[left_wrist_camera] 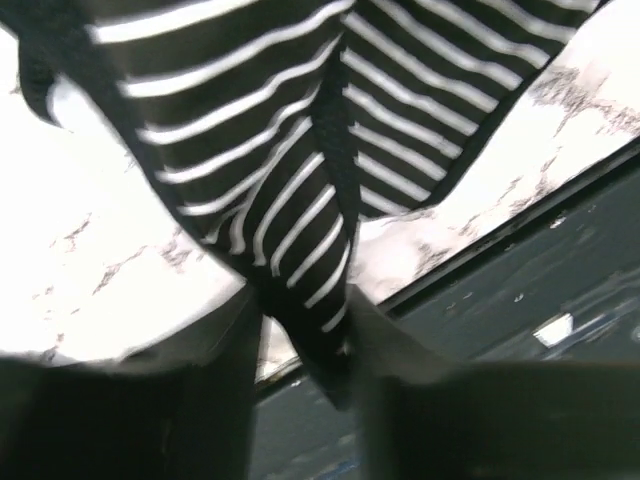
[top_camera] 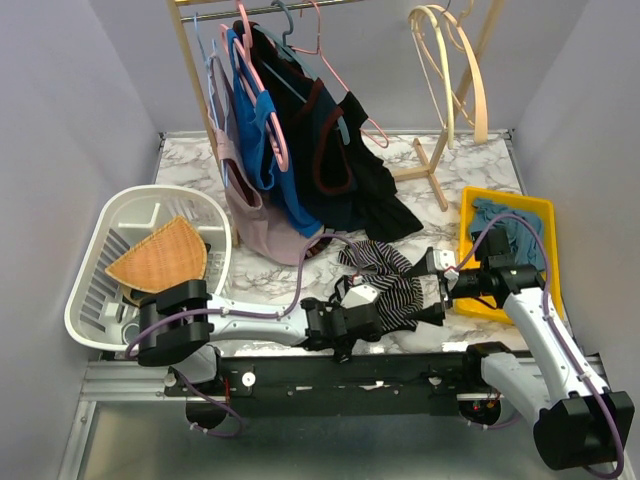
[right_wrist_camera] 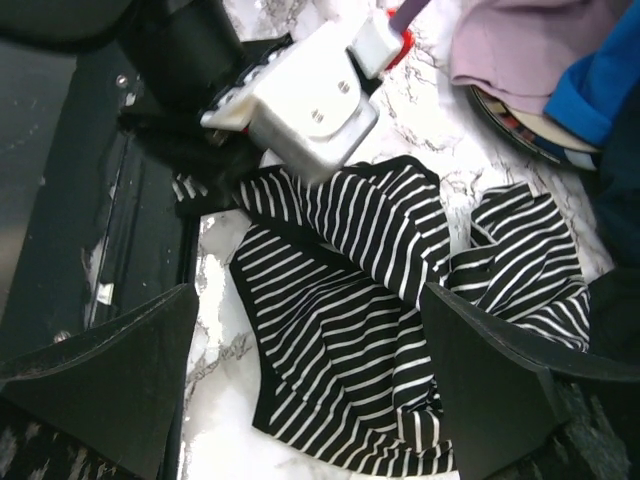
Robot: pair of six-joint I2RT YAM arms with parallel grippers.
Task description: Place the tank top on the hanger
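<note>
We judge the task barely begun. Over the table's [top_camera: 420, 170] far right corner the hanger [top_camera: 446, 100] hangs bare, and the tank top [top_camera: 385, 285] lies crumpled by the near edge. The right tool [right_wrist_camera: 310, 390] hovers above it, spread wide and empty. The left tool [left_wrist_camera: 300, 345] has a striped fold between half-parted jaws; whether it grips firmly we cannot tell.

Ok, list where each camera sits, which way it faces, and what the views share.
Top external: above and behind the arms, looking down over the table; left arm and right arm show.
Left wrist: on the left arm, looking along the left gripper, closing on a fold of tank top.
Right wrist: on the right arm, looking past the open right gripper at the tank top and left wrist block.
Shared: all three show the tank top.
</note>
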